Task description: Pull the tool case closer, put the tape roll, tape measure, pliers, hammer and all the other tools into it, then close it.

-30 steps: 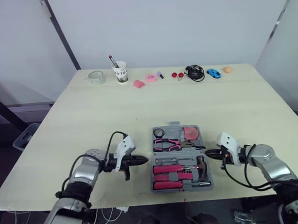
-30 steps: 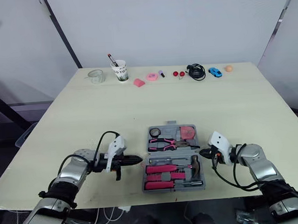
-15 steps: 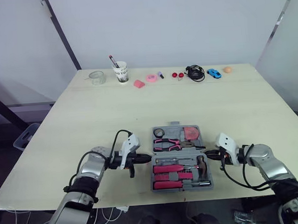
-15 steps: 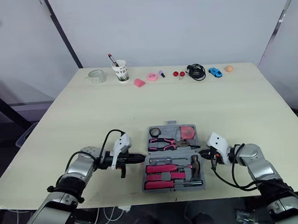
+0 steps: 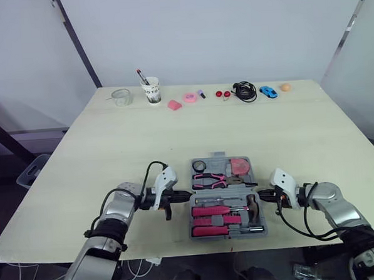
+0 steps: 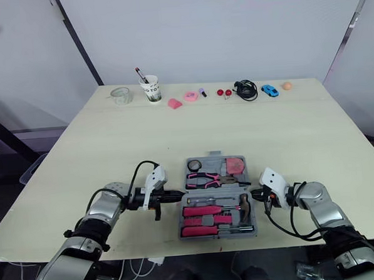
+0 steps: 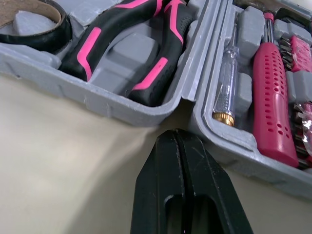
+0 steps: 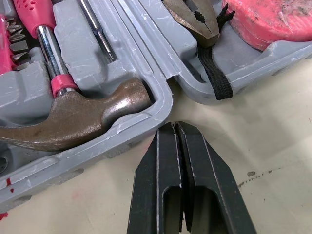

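Two pincers: both of yours sit low on the counter, one at each side of the tool case.
Left pincer: fingers pressed flat together with nothing between them. The tip aims at the notch where the case's two halves join, on its left side. It is just beside the grey wall; you cannot tell contact from these views.
Right pincer: fingers likewise pressed together and empty. The tip is at the matching notch on the case's right side, just beside the rim corner by the hammer head.
Tool case: lies open and flat near the counter's front edge, between your two arms, both halves facing up.
Far half: tape roll in the left corner, pliers with pink-and-black handles beside it, pink tape measure in the right corner.
Near half: hammer with its head at the right end, pink-handled screwdriver, clear-handled tester along the hinge side.
Back edge of counter: paper cup with a pen, black cable, blue toy car, all well apart from the case.
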